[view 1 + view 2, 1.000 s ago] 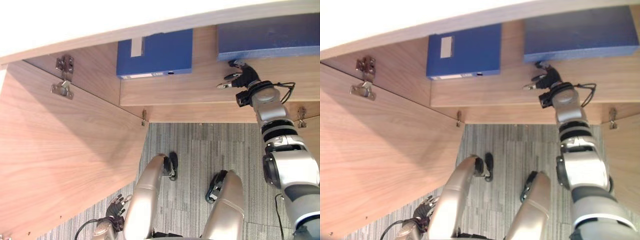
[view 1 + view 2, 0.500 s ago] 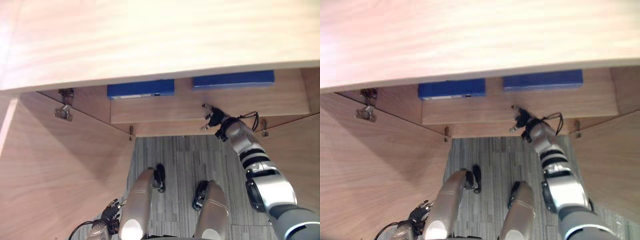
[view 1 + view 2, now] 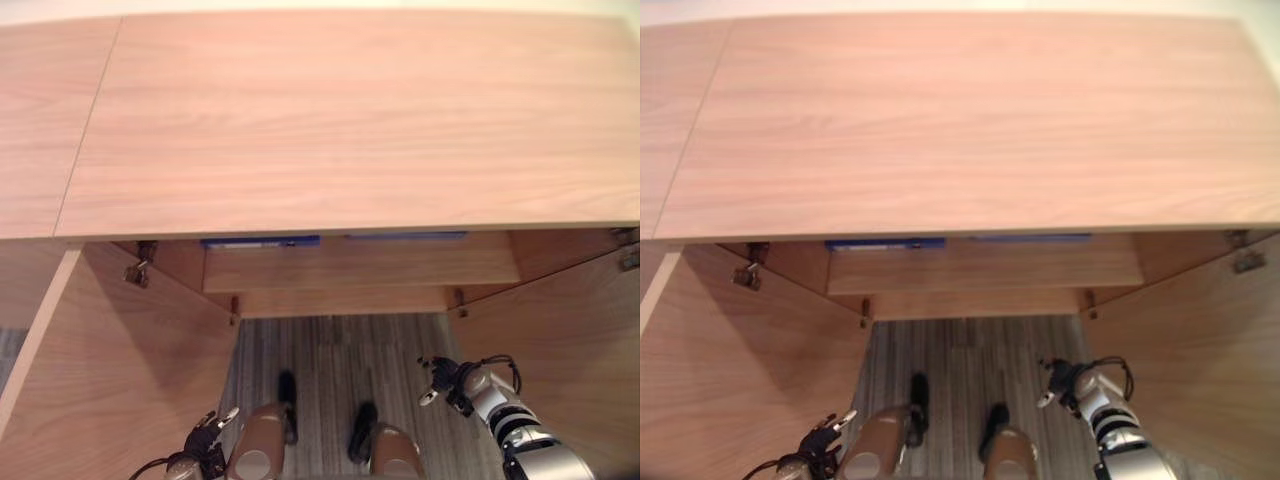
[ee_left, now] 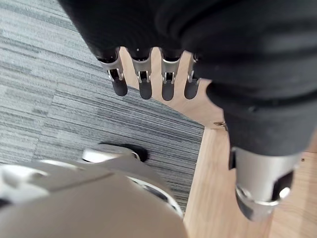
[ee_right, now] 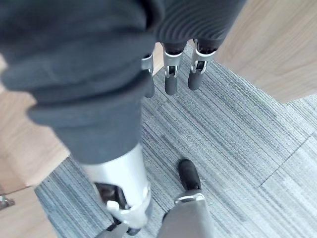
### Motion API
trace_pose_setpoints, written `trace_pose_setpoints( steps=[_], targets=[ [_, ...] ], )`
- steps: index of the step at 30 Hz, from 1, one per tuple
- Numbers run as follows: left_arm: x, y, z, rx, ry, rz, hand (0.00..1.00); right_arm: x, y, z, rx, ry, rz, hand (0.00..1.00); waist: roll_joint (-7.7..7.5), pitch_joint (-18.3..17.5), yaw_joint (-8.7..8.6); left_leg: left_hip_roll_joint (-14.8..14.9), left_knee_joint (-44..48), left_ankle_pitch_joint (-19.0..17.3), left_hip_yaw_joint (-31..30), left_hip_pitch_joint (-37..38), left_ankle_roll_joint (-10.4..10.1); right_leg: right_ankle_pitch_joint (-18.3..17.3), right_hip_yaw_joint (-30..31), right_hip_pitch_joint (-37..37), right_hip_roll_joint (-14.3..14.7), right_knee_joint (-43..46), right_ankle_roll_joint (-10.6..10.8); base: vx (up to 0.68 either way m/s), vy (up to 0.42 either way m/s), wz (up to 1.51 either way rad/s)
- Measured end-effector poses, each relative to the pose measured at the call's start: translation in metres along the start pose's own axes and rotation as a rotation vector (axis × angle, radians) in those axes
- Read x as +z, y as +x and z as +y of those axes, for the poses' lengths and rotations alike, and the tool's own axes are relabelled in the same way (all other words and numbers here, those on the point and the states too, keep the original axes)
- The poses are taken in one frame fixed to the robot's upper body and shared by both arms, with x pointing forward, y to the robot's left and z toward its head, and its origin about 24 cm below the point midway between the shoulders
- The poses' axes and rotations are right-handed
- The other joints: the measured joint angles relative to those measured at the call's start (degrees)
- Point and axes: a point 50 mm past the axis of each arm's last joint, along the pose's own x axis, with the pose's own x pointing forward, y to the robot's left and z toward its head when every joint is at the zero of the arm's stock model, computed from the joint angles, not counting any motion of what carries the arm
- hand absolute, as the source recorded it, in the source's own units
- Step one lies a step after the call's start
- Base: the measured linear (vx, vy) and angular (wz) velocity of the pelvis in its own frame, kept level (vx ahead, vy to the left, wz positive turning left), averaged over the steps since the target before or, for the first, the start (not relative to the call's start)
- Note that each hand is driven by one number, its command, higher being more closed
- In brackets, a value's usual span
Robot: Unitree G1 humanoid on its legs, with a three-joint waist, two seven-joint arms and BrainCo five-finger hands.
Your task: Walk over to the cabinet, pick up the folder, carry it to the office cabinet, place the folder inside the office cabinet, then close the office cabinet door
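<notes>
While our left hand (image 3: 205, 442) and right hand (image 3: 447, 380) hang empty, fingers relaxed, and the folder (image 3: 405, 236) lies on the office cabinet shelf (image 3: 360, 268), we risk leaving the open door (image 3: 570, 330) ajar if a glancing push slips off.

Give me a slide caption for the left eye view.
Open office cabinet from above: two blue folders on its shelf; left hand and right hand open, empty.

Office cabinet (image 3: 340, 120) stands ahead of both robot hands. On its shelf (image 3: 360, 270), left folder (image 3: 260, 241) and right folder (image 3: 405, 236) side by side, well ahead of right robot hand (image 3: 445, 380). Left door (image 3: 120, 380) just beside left robot hand (image 3: 205, 443); right door (image 3: 570, 340) right of right robot hand.
</notes>
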Motion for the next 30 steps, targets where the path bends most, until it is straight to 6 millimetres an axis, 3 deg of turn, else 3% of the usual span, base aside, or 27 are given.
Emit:
trace_pose_setpoints(
  steps=[1,3,4,5,6,7,8,10,11,13,17,19,22,27,30],
  targets=[
    [-0.002,0.0,0.002,0.021,-0.033,0.001,0.0,0.008,0.003,0.01,-0.002,0.093,-0.037,0.0,-0.3,-1.3,-0.08,0.5,-3.1,1.7,-0.4,1.4,-0.6,1.3,-0.4,1.2,1.3,-2.7,-0.4,0.05,-0.172,-0.01],
    [-0.005,-0.001,0.001,0.069,-0.119,-0.002,0.0,0.047,0.012,0.042,-0.004,0.554,-0.177,0.0,-0.75,-3.0,-0.48,2.2,-8.4,4.7,-0.9,4.5,-1.7,2.8,-1.2,3.8,4.2,-6.9,-1.5,0.0,-0.192,0.02],
    [-0.005,-0.001,0.001,0.079,-0.134,-0.001,0.0,0.057,0.014,0.053,0.011,0.67,-0.2,0.0,-0.78,-3.0,-0.6,2.7,-8.7,5.0,-0.9,5.1,-2.0,3.0,-1.3,4.5,4.8,-7.3,-1.7,-0.06,-0.19,0.01],
    [-0.008,-0.002,0.0,0.1,-0.165,0.005,0.0,0.073,0.015,0.077,0.039,0.873,-0.22,0.0,-0.68,-3.4,-0.43,3.6,-8.6,5.1,-1.0,6.1,-2.2,3.1,-1.3,5.9,5.8,-8.0,-1.9,-0.06,-0.143,0.03],
    [-0.009,-0.002,-0.001,0.107,-0.18,0.006,0.0,0.074,0.015,0.086,0.05,0.934,-0.217,0.0,-0.6,-3.6,-0.39,3.8,-8.1,5.0,-1.1,6.3,-2.3,3.1,-1.5,6.5,6.0,-8.2,-1.9,-0.07,-0.122,0.1],
    [-0.011,-0.002,-0.001,0.122,-0.219,0.008,0.0,0.063,0.014,0.103,0.063,1.099,-0.174,0.0,-0.45,-3.6,-0.39,4.1,-4.4,3.4,-1.1,5.6,-2.0,3.2,-1.8,7.9,6.2,-8.5,-2.0,-0.06,-0.075,0.1],
    [-0.012,-0.003,-0.002,0.129,-0.24,0.008,0.0,0.052,0.014,0.108,0.057,1.167,-0.137,0.0,-0.16,-3.4,-0.38,4.4,-1.9,1.8,-0.9,5.2,-1.8,3.3,-1.8,8.5,6.3,-8.7,-2.2,-0.07,-0.051,0.0],
    [-0.019,-0.005,-0.005,0.157,-0.304,0.01,0.0,0.004,0.008,0.127,-0.028,1.471,0.009,0.0,1.7,-3.6,-0.31,6.3,10.4,-4.7,-0.7,2.3,-1.7,3.3,-1.1,10.5,7.1,-8.7,-2.7,-0.11,0.042,-0.25],
    [-0.021,-0.006,-0.006,0.164,-0.318,0.01,0.0,-0.011,0.005,0.132,-0.063,1.527,0.054,0.0,2.36,-3.6,-0.31,6.8,13.6,-6.1,-0.8,1.6,-1.9,3.0,-0.6,10.9,7.2,-8.6,-2.8,-0.14,0.142,-0.48],
    [-0.027,-0.007,-0.013,0.168,-0.35,0.017,0.0,-0.04,-0.002,0.13,-0.177,1.628,0.113,0.0,3.69,-3.8,-1.22,7.2,18.5,-9.6,-1.7,1.5,-2.9,1.9,1.9,11.0,7.2,-6.8,-2.6,-0.1,0.204,-0.45],
    [-0.034,-0.01,-0.01,0.195,-0.405,0.029,0.0,-0.051,-0.006,0.136,-0.221,1.676,0.171,0.0,3.94,-4.7,-0.66,6.9,17.9,-12.4,1.2,2.9,-0.8,1.8,5.5,9.1,5.8,-4.1,-1.6,-0.07,0.19,-0.46],
    [-0.046,-0.014,-0.005,0.223,-0.436,0.063,0.0,-0.054,-0.007,0.137,-0.211,1.643,0.184,0.0,3.91,-6.5,-0.98,4.0,11.4,-10.9,4.7,6.6,0.8,3.1,8.3,8.7,3.5,-5.6,-1.3,-0.01,0.14,-0.55],
    [-0.06,-0.02,-0.002,0.241,-0.442,0.103,0.0,-0.059,-0.01,0.142,-0.204,1.631,0.19,0.0,4.09,-9.6,-1.51,0.8,1.6,-7.9,7.3,10.2,1.1,6.0,10.1,8.3,1.8,-8.9,-1.1,0.06,0.088,-0.41],
    [-0.067,-0.022,0.0,0.248,-0.417,0.131,0.0,-0.063,-0.012,0.147,-0.215,1.66,0.207,0.0,3.51,-11.2,-1.8,-0.6,-9.1,-2.1,7.4,15.9,0.5,6.6,11.2,9.5,2.9,-12.2,-0.8,0.13,-0.01,-0.19],
    [-0.067,-0.022,0.0,0.243,-0.406,0.13,0.0,-0.065,-0.013,0.148,-0.223,1.668,0.211,0.0,3.49,-11.1,-1.99,-0.5,-10.3,-1.6,7.5,17.8,1.0,6.6,11.2,11.4,3.6,-13.9,-0.9,0.15,-0.033,-0.11]
  ],
)
